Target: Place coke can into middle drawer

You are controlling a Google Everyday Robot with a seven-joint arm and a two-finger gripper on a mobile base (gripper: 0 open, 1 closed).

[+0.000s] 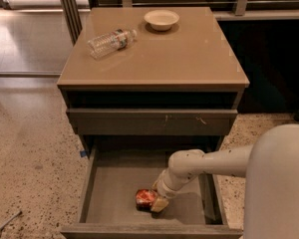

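Plainly the coke can [145, 198] sits on the floor of the open middle drawer [114, 183], toward 6 o'clock from its centre, near the front wall; its long axis I cannot make out. The gripper [158, 203] is right against it at the can's 3 o'clock, the arm [209, 163] coming from 2 o'clock; whether it clamps the can cannot be told
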